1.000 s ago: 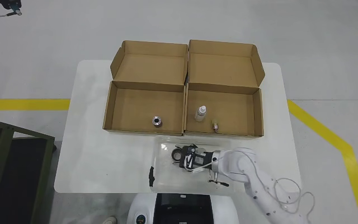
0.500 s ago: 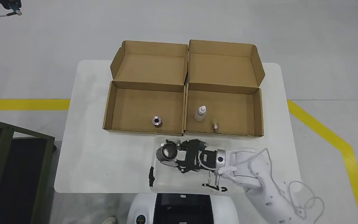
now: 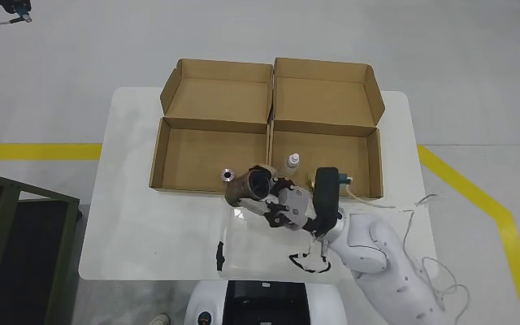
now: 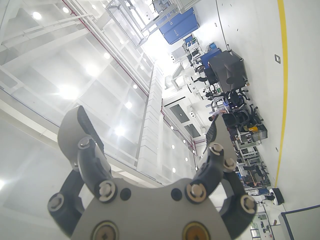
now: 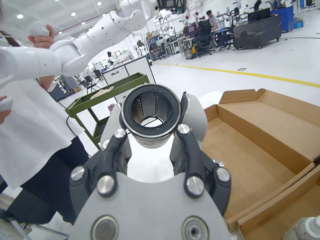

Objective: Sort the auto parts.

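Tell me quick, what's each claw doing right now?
Left gripper: open, empty.
Right gripper: closed on a metal bearing.

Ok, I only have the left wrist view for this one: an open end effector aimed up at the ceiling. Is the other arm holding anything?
Observer: Yes. The right end effector is shut on a hollow metal cylinder with a black rim.
Operator: Where is that over the table?
Observer: In the top view it hangs at the near wall of the cardboard box that holds a small silver part, just beyond the clear tray.
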`<action>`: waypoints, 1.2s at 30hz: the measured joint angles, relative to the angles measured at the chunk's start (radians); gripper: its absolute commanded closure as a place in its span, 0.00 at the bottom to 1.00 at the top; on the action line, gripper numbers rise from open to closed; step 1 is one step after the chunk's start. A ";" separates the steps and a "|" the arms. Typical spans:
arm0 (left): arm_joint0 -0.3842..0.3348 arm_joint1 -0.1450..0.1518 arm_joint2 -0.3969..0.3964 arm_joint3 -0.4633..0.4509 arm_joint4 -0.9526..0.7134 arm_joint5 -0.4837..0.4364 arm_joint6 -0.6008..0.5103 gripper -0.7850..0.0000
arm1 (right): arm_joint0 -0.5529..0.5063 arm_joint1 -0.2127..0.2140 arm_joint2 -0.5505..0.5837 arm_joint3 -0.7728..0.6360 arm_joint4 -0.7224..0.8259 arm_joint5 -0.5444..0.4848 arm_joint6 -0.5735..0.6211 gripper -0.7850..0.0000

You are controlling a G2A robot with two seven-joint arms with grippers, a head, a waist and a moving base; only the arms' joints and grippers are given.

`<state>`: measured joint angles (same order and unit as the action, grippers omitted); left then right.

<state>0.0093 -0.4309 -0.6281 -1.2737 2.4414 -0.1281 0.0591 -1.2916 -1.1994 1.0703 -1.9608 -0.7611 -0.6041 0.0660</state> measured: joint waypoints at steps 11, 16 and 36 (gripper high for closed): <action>0.000 0.000 0.000 0.000 0.000 0.000 0.000 0.00 | -0.007 -0.008 0.046 -0.007 0.035 0.044 -0.132 1.00; 0.000 0.000 0.000 0.000 0.000 0.000 0.000 0.00 | -0.020 -0.012 0.063 -0.005 0.132 0.060 -0.169 1.00; 0.000 0.000 0.000 0.000 0.000 0.000 0.000 0.00 | 0.004 -0.020 0.064 -0.008 -0.054 0.134 -0.086 1.00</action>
<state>0.0093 -0.4309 -0.6281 -1.2737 2.4414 -0.1281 0.0591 -1.2877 -1.2191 1.1341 -1.9688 -0.8152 -0.4701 -0.0201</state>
